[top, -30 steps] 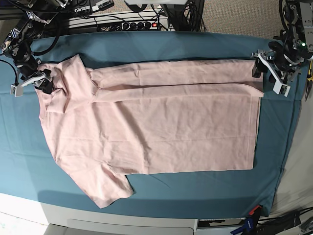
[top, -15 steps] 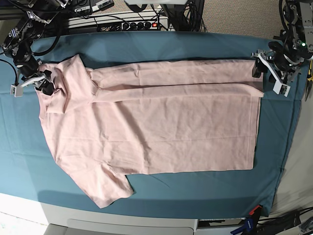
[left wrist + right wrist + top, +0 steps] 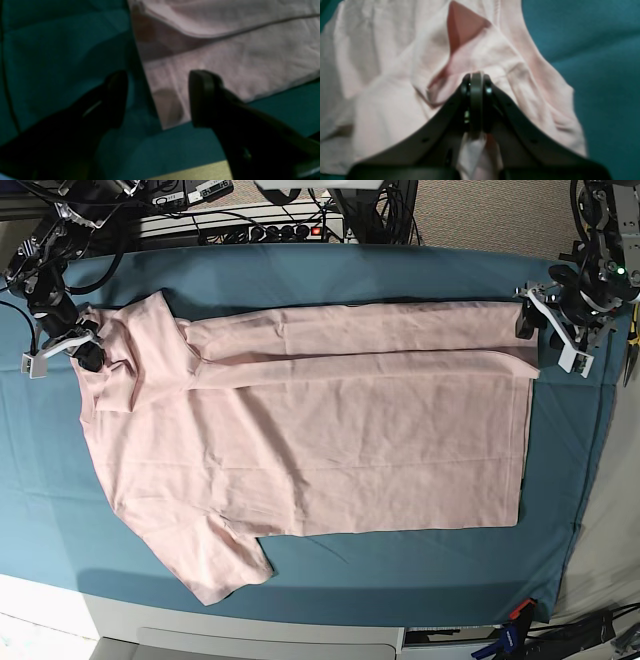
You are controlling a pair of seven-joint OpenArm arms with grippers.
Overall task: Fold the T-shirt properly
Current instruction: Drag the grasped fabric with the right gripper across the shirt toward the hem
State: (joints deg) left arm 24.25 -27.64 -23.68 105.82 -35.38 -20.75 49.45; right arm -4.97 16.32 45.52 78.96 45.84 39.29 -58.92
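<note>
I see right tool [image 3: 476,82] clamped on T-shirt [image 3: 320,430] collar fold, pink cloth bunched ahead of it. Left tool [image 3: 157,100] gaping wide, hem corner lying between its tips on teal worktop cloth [image 3: 300,570].

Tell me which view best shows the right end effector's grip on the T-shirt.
The right wrist view: the right end effector sits closed on a pinched fold of the T-shirt, filling the frame. The base view shows it small at the collar end, its grip hard to read. The left wrist view doesn't show it.
</note>
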